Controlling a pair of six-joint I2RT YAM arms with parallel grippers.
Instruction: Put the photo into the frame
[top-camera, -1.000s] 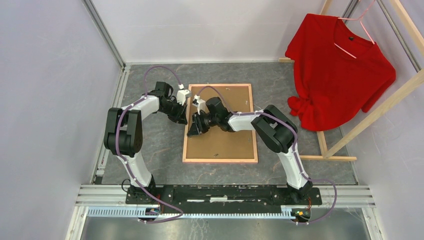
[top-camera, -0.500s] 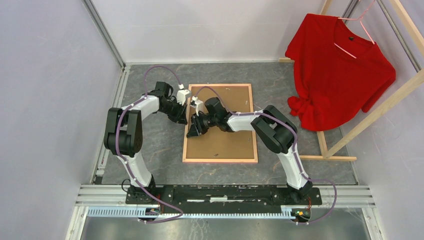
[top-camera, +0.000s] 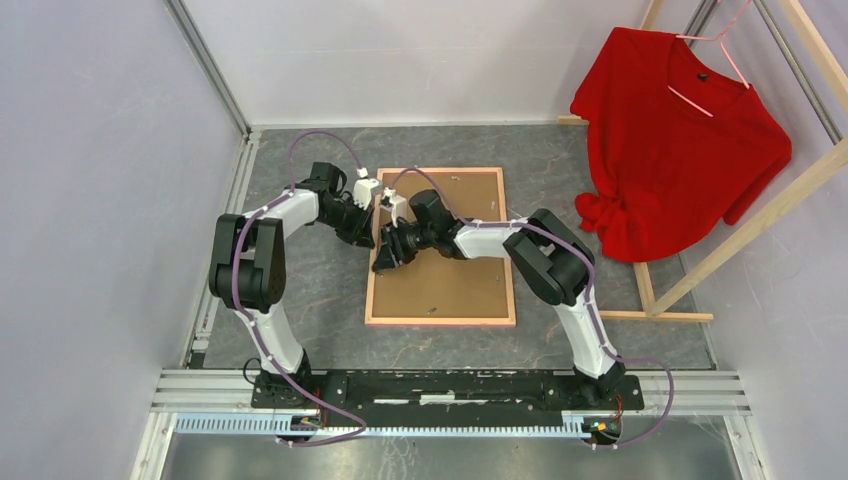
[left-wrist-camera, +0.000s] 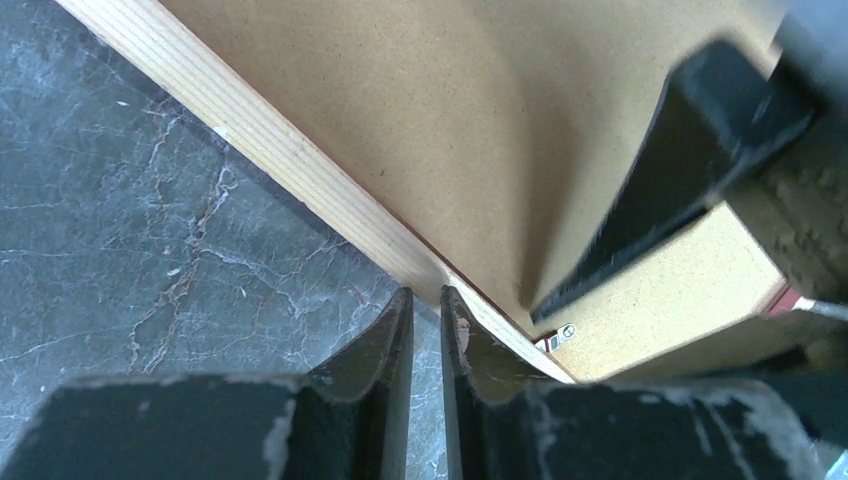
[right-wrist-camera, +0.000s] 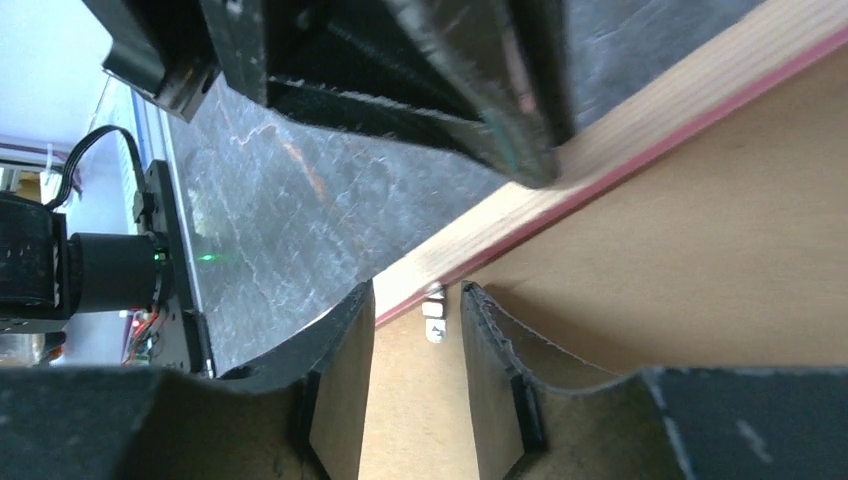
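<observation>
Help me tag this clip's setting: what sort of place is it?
Probably a robot test cell: pale panel walls on aluminium rails, grey marbled tabletop, red T-shirt on a wooden rack.

The frame (top-camera: 440, 290) lies flat, brown back upward.
</observation>
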